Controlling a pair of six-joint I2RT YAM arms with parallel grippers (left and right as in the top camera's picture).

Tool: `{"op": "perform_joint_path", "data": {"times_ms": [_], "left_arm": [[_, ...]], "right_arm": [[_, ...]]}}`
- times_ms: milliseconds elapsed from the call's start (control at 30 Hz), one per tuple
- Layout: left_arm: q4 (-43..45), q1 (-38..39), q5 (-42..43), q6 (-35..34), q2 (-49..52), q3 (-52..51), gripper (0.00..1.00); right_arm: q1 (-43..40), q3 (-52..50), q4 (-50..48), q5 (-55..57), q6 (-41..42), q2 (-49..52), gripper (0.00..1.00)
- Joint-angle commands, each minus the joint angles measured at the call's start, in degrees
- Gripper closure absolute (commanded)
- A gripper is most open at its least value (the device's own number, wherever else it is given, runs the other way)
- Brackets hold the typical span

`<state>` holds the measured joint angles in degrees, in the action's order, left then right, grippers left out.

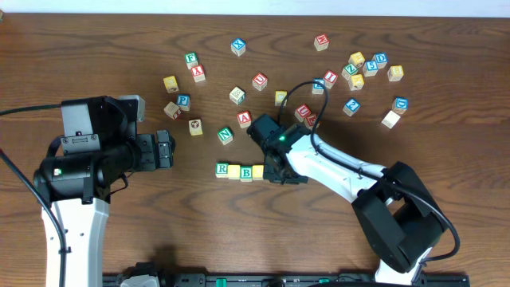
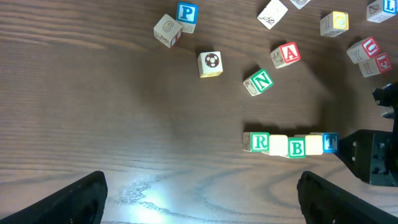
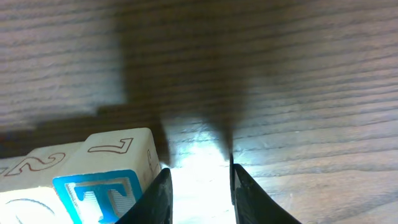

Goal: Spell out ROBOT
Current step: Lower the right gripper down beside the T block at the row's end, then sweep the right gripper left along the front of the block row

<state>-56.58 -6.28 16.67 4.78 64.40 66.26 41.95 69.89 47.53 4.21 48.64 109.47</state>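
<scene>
On the table (image 2: 124, 93), a touching row: green R (image 2: 259, 142), green B (image 2: 297, 147), blue T (image 2: 330, 142), two pale cubes (image 2: 278, 145) between. The word seems finished. The right gripper (image 3: 199, 180) is just beside the blue T, fingers slightly parted and empty; the left gripper (image 2: 200, 186) is spread wide, empty. Next, likely: lift the right gripper clear without nudging the row.

Overhead at a slant; wrist views, left high, right low, sharing T cube (image 3: 102, 194).

Five cubes in one row on the tabletop (image 1: 96, 48)

From left to right, the R cube (image 2: 259, 142), second cube (image 2: 278, 145), B cube (image 2: 297, 147), fourth cube (image 2: 313, 145) and T cube (image 2: 330, 142) stand side by side, touching. The right claw (image 3: 199, 193) sits just beside the T end. The N cube (image 2: 259, 81) and A cube (image 2: 285, 54) lie behind the row, well apart from it.
</scene>
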Motion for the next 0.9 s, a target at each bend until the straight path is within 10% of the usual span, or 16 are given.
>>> {"op": "perform_joint_path", "data": {"times_ms": [0,433,567,867], "left_arm": [[-0.1,-0.2,0.9,0.8,-0.1,0.7,0.04],[-0.1,-0.2,0.9,0.8,-0.1,0.7,0.04],[-0.1,-0.2,0.9,0.8,-0.1,0.7,0.04],[-0.1,-0.2,0.9,0.8,-0.1,0.7,0.04]], "right_arm": [[0.8,-0.3,-0.2,-0.3,0.7,-0.3,0.74],[0.4,-0.3,2.8,8.2,3.3,-0.3,0.73],[-0.4,-0.3,5.3,8.1,4.1,-0.3,0.99],[0.9,-0.3,7.9,1.5,3.0,-0.3,0.99]]}}
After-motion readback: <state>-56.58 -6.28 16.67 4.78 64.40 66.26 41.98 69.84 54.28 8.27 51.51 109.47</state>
